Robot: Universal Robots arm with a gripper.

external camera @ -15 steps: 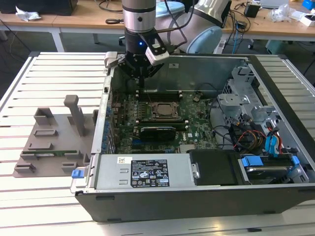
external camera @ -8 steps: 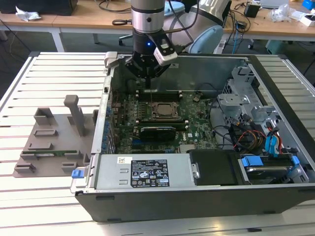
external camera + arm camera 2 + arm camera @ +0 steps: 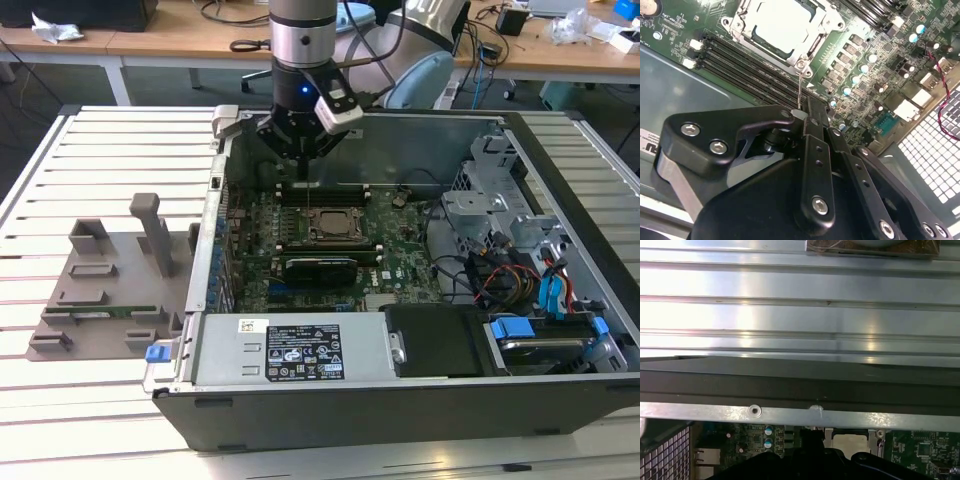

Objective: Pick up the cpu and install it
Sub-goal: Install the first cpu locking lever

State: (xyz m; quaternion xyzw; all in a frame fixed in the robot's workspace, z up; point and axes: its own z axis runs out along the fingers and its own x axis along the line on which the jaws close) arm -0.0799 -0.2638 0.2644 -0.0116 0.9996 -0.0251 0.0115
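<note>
— Exterior view: where was the cpu [image 3: 331, 224]?
— Seated in the socket [image 3: 330, 240]; placement looked done, latch open.
— And the gripper [image 3: 303, 160]?
— Above the board, closed, holding nothing.

Matt silver-grey metal tops the cpu [image 3: 777, 27]; the gripper [image 3: 805, 122] is matt black, the table [image 3: 60, 150] ribbed brushed metal.

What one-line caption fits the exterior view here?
Robot gripper poised inside the open computer case, above the motherboard, with the cpu seated in its socket.
</note>
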